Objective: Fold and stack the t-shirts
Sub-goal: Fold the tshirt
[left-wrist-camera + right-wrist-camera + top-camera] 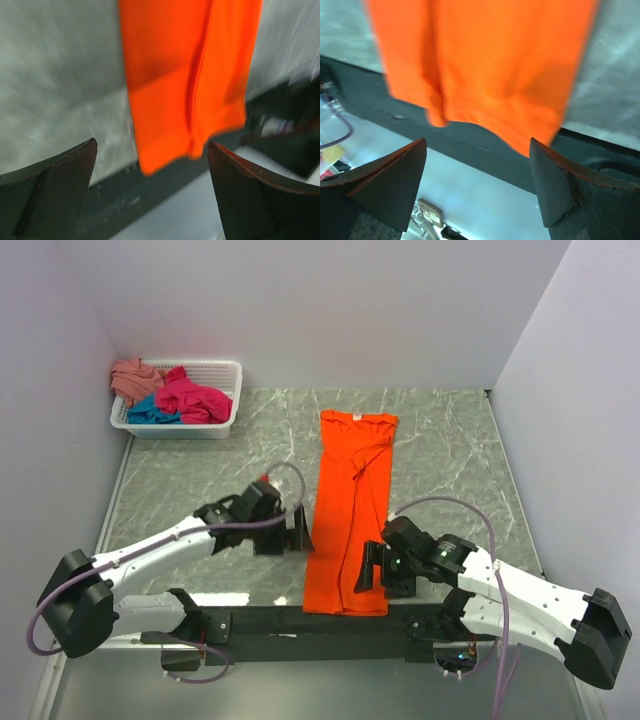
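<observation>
One orange t-shirt | between left end effector, right end effector | unheld

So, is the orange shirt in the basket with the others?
No, the orange t-shirt lies stretched out on the table, well apart from the white basket.

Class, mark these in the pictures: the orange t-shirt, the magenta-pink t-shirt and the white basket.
orange t-shirt (350, 505): top external view, middle of the folded strip.
magenta-pink t-shirt (195, 398): top external view, its bunched middle.
white basket (178, 430): top external view, its near wall.
</observation>
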Motion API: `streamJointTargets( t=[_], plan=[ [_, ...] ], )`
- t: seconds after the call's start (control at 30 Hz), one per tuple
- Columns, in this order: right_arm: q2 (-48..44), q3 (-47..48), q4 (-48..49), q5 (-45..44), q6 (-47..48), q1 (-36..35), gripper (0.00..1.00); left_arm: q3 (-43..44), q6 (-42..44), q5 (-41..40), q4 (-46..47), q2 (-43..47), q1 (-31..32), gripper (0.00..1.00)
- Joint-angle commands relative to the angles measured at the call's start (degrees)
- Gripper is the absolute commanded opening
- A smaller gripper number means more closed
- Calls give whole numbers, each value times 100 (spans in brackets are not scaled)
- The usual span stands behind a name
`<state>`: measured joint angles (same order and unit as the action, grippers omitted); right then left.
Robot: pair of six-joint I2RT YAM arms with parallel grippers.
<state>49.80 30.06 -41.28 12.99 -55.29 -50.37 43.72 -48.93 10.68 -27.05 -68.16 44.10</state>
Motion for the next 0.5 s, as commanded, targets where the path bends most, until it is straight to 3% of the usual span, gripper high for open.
streamJointTargets(
  t=[0.0,0.27,0.4,0.47],
  plan=[
    [-32,-334,-311,80,-272,-8,88,-635,-284,1137,533,-39,362,97],
    [196,-589,-39,273,-237,-8,81,-936,-582,1525,893,-565,1250,78],
    [302,-765,41,379,-246,-8,79,-805,-689,1482,991,-996,1523,59],
    [337,-748,15,371,-185,-8,76,-717,-671,1359,877,-1155,1602,55]
  ],
)
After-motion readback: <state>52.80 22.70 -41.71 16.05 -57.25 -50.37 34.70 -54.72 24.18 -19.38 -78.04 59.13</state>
